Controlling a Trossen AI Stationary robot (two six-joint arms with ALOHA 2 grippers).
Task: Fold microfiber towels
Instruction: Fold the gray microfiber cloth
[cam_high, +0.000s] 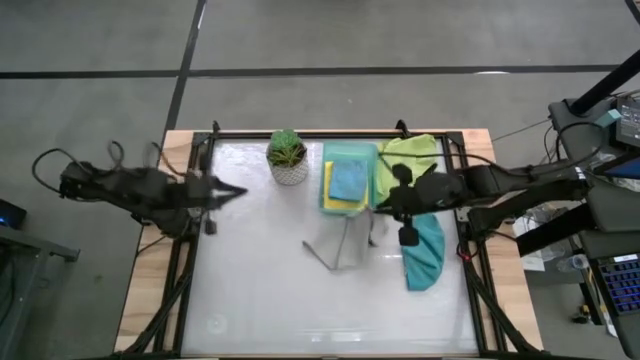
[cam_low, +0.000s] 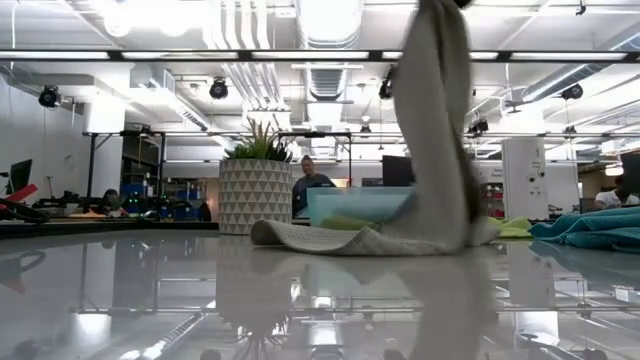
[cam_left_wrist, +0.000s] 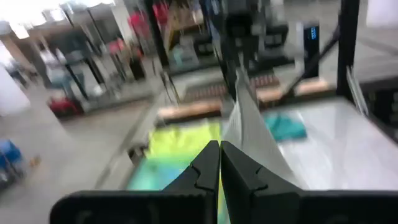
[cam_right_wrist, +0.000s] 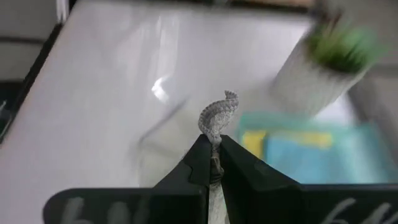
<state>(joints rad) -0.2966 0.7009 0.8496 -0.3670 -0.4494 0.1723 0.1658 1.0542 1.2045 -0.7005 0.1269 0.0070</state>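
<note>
1. Currently the right gripper (cam_high: 378, 212) is above the middle of the white table (cam_high: 260, 290), in front of the mint-green tray (cam_high: 352, 153). Its fingers (cam_right_wrist: 200, 163) are closed together on a corner of the pale grey towel (cam_high: 340, 245), and a twisted tip of the cloth stands out between them in the right wrist view.
2. From this gripper the pale grey towel (cam_low: 440, 130) hangs down as a tall narrow strip. Its lower part lies flat on the table and spreads toward the potted plant (cam_low: 256, 185).
3. On the tray lies the yellow towel (cam_high: 328, 190), with the light blue towel (cam_high: 348, 180) on top of it.
4. At the right side of the tray lies the lime green towel (cam_high: 405, 160), near the far edge of the table.
5. Close to the right edge of the table lies the teal towel (cam_high: 424, 255), crumpled, in front of the lime green one.
6. Meanwhile the left gripper (cam_high: 238, 192) is at the left side of the table, well apart from all the towels. Its fingers (cam_left_wrist: 202, 171) are pressed together, and nothing is between them.
</note>
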